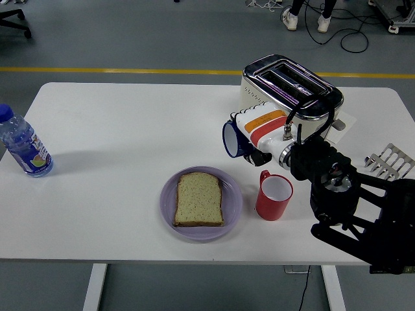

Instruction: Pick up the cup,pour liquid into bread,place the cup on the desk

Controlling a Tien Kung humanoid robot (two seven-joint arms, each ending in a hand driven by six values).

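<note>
My right hand (pixel 249 144) is shut on a dark blue cup (pixel 231 138) with a white inside. It holds the cup tilted on its side above the table, mouth facing left, just up and right of the plate. A slice of bread (pixel 199 199) lies flat on a lilac plate (pixel 232 206) near the table's front. A red cup (pixel 273 195) stands upright right of the plate, under my forearm. The left arm does not show.
A cream and chrome toaster (pixel 290 89) stands behind my hand. A water bottle (pixel 23 145) stands at the far left edge. A metal toast rack (pixel 389 162) sits at the right edge, and a person's feet (pixel 303 21) show at the far top.
</note>
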